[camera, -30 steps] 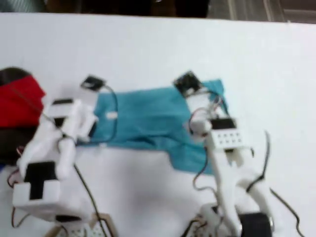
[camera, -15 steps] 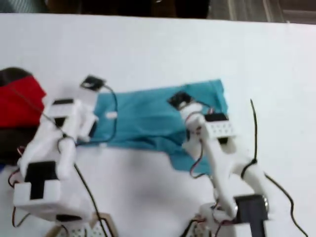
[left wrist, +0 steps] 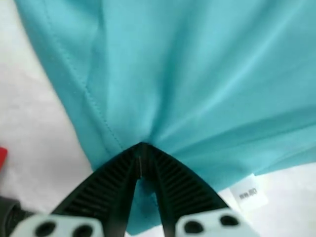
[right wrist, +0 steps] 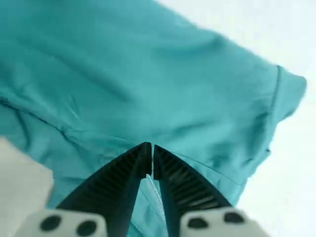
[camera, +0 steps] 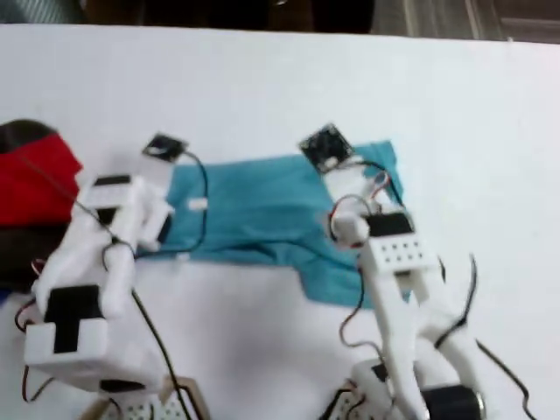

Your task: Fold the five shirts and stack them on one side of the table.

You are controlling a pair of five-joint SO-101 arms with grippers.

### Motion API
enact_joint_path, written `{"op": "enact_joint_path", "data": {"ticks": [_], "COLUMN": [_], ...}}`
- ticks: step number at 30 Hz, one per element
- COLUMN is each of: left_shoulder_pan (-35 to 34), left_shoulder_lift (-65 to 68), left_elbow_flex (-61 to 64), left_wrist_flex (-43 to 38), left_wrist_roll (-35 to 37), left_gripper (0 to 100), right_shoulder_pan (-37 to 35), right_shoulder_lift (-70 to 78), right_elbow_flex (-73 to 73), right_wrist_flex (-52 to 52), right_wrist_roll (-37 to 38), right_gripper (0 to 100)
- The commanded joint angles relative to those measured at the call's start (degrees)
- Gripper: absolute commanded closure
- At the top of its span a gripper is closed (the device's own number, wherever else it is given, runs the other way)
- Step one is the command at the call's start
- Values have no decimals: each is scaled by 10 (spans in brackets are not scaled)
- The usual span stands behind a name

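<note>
Swinging back out toward twelve o'clock, my right arm (camera: 394, 262) is again at the far edge of the teal shirt (camera: 254, 206), after dipping toward six o'clock half a second ago. Its jaws are pressed together over the cloth, with nothing between them. My left arm (camera: 96, 254) has not moved. Its jaws pinch the shirt's nine o'clock end, and fabric puckers out from the tips. The shirt lies spread across the middle of the tabletop (camera: 262, 79), its outline barely changed, so I judge that no fold has landed yet. A red garment (camera: 39, 179) sits at the tabletop's nine o'clock edge.
</note>
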Motion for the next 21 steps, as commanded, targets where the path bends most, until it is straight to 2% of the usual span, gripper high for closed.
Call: {"op": "enact_joint_path", "data": {"ticks": [1,5,12,17,21], "left_shoulder_pan": [-10,-10,-10,-10,-10], "left_shoulder_lift": [1,1,1,2,2], "left_elbow_flex": [0,0,0,0,0], "left_wrist_flex": [-11,-11,-11,-11,-11], "left_wrist_roll": [5,5,5,5,5], "left_gripper": [974,974,974,974,974], "right_shoulder_pan": [10,22,-15,-71,-84], "right_shoulder_lift": [95,198,241,241,220], "right_elbow_flex": [-47,-135,-234,-209,-163], "right_wrist_flex": [-29,7,233,337,358], "right_wrist_roll": [-15,-17,-5,84,115], "right_gripper": [979,979,979,979,978]}}
